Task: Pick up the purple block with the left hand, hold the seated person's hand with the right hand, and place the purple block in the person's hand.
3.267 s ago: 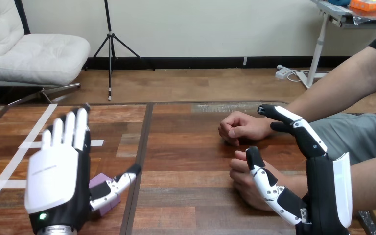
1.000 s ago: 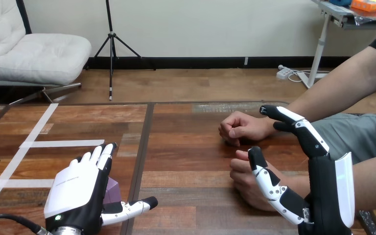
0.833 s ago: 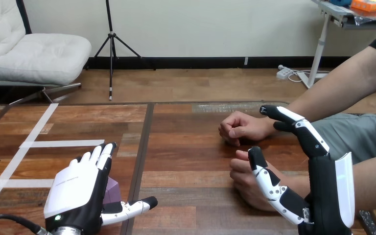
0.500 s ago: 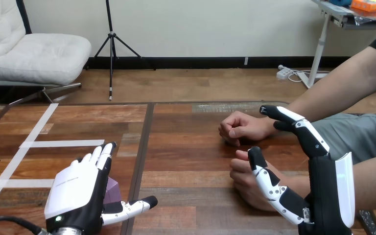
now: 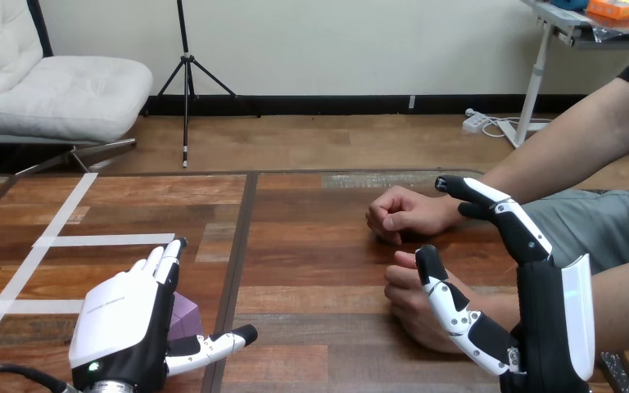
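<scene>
Head view: the left hand lay low over the table, its fingers nearly straight and spread a little, its thumb stretched out sideways. The purple block sat under those fingers, one corner peeking out in the gap between fingers and thumb; nothing was gripped.

The likely slip here was a poor closing. With the thumb well off the block, the curling fingers could shove it along the wood or squeeze it out sideways.

Further right, the person's farther hand rested in a loose fist just left of the right hand's fingertips. The person's nearer hand, also curled, lay behind the right hand's thumb.

The right hand stood wide, fingers and thumb curved and round nothing. It might close too hard or on the wrong hand. A curled palm would also leave the block nowhere to rest.

Count: one purple block, two robot hands, two hands of the person.
</scene>
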Action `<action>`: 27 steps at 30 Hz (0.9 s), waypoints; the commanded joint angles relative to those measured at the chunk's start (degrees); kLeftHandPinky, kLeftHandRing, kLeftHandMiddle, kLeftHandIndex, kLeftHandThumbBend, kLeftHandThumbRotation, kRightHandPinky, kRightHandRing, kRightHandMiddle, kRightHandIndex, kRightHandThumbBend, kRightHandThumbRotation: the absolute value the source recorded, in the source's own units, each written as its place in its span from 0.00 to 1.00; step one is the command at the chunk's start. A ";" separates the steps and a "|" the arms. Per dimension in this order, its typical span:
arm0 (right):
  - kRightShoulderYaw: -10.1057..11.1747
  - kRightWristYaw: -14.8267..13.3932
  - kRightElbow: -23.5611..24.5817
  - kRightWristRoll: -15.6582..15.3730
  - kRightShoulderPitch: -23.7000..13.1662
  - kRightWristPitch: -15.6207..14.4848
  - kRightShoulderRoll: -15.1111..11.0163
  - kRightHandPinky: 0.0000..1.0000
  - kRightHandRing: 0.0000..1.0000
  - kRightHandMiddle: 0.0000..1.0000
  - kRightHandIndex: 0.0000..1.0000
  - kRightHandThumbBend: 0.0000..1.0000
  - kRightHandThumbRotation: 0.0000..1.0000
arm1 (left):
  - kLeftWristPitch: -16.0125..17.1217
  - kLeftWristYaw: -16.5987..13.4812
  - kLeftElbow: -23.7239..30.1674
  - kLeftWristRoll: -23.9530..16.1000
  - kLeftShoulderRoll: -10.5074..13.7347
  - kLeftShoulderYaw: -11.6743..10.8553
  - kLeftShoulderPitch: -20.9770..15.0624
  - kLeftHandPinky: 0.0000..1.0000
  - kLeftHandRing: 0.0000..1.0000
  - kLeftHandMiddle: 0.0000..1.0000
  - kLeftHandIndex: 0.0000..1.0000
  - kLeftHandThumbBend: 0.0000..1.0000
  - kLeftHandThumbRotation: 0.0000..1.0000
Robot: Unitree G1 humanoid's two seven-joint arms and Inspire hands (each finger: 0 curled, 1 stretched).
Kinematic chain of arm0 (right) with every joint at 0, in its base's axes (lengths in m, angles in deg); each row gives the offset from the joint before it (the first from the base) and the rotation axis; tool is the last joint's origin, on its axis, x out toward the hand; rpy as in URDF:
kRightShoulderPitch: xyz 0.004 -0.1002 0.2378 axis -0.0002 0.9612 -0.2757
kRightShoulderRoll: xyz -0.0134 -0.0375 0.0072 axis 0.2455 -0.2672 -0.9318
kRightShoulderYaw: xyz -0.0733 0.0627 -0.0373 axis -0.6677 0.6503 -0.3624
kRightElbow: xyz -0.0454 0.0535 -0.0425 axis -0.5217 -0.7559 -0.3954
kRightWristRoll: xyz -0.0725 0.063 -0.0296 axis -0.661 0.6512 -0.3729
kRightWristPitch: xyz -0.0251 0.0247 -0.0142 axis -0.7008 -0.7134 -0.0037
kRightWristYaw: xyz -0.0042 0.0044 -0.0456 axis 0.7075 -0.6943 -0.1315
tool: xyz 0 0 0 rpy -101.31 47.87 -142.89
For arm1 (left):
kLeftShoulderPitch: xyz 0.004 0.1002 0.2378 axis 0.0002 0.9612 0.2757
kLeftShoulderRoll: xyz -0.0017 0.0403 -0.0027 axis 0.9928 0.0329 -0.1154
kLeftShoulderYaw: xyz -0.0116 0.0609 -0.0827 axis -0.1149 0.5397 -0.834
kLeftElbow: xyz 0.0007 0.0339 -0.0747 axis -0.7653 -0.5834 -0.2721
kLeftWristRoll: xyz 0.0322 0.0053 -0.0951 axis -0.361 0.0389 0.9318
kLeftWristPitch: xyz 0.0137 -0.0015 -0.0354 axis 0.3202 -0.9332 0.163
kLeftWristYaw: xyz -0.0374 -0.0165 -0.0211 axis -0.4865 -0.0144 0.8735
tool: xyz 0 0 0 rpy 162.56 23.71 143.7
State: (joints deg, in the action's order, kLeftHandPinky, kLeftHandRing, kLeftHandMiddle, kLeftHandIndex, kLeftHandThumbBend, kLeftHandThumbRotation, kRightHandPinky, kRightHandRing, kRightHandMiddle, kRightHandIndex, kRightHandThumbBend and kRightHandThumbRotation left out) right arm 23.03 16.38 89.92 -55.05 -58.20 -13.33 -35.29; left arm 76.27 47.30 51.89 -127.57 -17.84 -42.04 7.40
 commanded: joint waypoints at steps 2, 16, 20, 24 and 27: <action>1.00 0.03 0.38 0.02 -3.26 0.46 -0.44 0.71 0.76 0.77 0.73 0.37 0.25 | -0.63 -2.14 -0.30 -0.84 0.75 0.93 -4.06 0.90 0.92 0.94 0.95 0.88 0.64; 1.38 0.71 0.89 0.30 -3.28 0.12 -0.19 0.70 0.75 0.75 0.72 0.37 0.26 | -3.15 -7.24 -3.32 -0.60 -0.25 1.58 -5.50 0.75 0.84 0.88 0.89 0.74 0.52; 1.38 0.97 0.82 0.59 -3.31 0.20 -0.20 0.70 0.75 0.75 0.72 0.38 0.26 | -3.28 -9.17 -6.20 0.24 -0.11 1.56 -7.06 0.72 0.83 0.87 0.87 0.71 0.49; 1.47 1.08 0.85 0.55 -3.29 0.04 -0.15 0.70 0.75 0.75 0.73 0.38 0.26 | -2.99 -10.92 -8.84 1.03 0.04 1.51 -8.45 0.70 0.81 0.86 0.86 0.68 0.44; 1.60 1.26 0.93 0.56 -3.31 -0.06 -0.16 0.70 0.75 0.75 0.73 0.38 0.26 | -2.79 -12.07 -10.52 1.38 0.23 1.61 -9.40 0.70 0.80 0.85 0.85 0.67 0.41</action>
State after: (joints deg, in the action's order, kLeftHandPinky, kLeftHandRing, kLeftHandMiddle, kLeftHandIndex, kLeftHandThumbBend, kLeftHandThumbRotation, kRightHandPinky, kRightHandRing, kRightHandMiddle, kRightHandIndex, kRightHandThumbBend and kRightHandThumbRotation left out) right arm 24.24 17.37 89.92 -55.07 -58.22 -13.39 -35.29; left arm 73.23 37.97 44.12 -126.75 -18.00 -40.30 3.05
